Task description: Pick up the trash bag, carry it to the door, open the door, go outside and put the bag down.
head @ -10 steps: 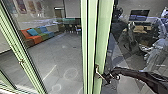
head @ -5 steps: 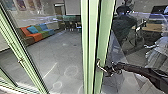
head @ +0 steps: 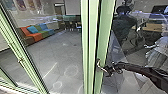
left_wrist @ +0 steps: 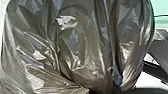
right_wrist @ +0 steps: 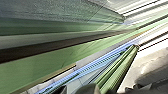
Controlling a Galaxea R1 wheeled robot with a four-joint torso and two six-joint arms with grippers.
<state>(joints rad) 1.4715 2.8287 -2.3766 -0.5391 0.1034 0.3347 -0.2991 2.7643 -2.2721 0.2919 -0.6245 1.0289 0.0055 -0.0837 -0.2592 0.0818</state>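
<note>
Green door post (head: 105, 45) is my landmark here, since it's about the biggest thing standing in the head view. A wide stretch of grey floor (head: 58, 51) spreads out to the left of it, behind glass, with a multicoloured sofa (head: 37, 36) farther back on that same side. Past the post on the right, through more glass, there's what looks like a person in dark clothes (head: 125, 25).

Next size down: the robot's right arm (head: 142, 71) reaches in towards the post from the right. The trash bag (left_wrist: 82, 47) is up close in the left wrist view, dark, shiny and bulging, bunched into folds (classic full bin bag look). I'd guess the left arm is carrying it, but I can't tell how open the left pincer is or whether it's clamped on the plastic, or how near the bag sits to the post.

Smaller again, the right pincer (head: 109, 71) is right by the post, at the metal handle (head: 99, 66). Can't tell how far open it is or whether it has a proper grip.

Progress-wise, I'd call the pickup and the carry to the door done, and the opening in hand. How far the door has opened, I can't tell. Going out and setting the bag down look left to do.
</note>
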